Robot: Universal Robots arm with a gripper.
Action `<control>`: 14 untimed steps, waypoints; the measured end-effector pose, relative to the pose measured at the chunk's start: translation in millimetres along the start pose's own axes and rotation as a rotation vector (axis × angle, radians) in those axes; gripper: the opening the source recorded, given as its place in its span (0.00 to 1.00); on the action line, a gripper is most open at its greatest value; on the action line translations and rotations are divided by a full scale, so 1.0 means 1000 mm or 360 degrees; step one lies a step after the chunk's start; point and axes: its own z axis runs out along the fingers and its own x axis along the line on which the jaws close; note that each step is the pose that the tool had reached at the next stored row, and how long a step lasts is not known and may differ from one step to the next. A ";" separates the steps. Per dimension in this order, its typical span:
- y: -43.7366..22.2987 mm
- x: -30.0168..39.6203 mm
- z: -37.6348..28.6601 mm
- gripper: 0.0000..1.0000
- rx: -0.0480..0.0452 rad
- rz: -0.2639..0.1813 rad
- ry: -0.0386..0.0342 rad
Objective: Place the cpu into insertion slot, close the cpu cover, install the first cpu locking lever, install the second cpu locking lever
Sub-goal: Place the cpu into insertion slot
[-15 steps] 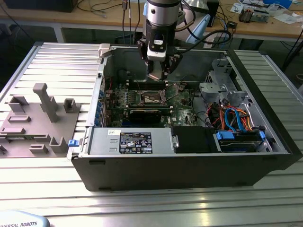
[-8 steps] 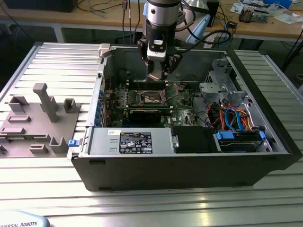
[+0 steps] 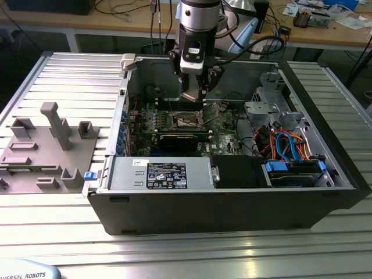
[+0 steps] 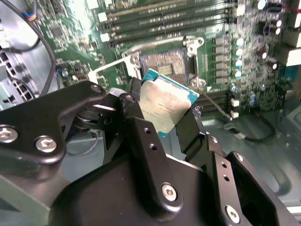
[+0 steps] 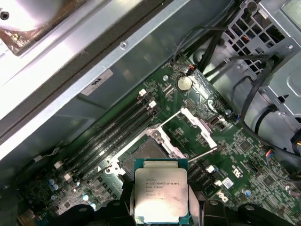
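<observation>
Second wrist view: gripper point(image 4: 162, 115) clamped on cpu point(image 4: 169, 96), near slot point(image 4: 164, 63)
Done: cpu not seated yet
Left: probably every step

In the second wrist view a pincer finger point(image 4: 134, 106) hides one edge of the cpu point(image 4: 167, 101), which seemingly covers part of the insertion slot point(image 4: 167, 63).

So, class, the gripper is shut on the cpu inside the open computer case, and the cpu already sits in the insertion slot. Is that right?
Not quite. The gripper is shut on the cpu inside the computer case, but the cpu is held over the insertion slot, which it partly covers in the second wrist view.
</observation>
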 end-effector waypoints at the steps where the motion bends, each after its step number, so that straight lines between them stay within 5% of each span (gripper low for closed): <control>1: 0.0000 -0.0001 0.0000 0.54 0.0011 -0.0001 -0.0010; 14: 0.0000 0.0000 0.0003 0.54 0.0017 0.0010 -0.0015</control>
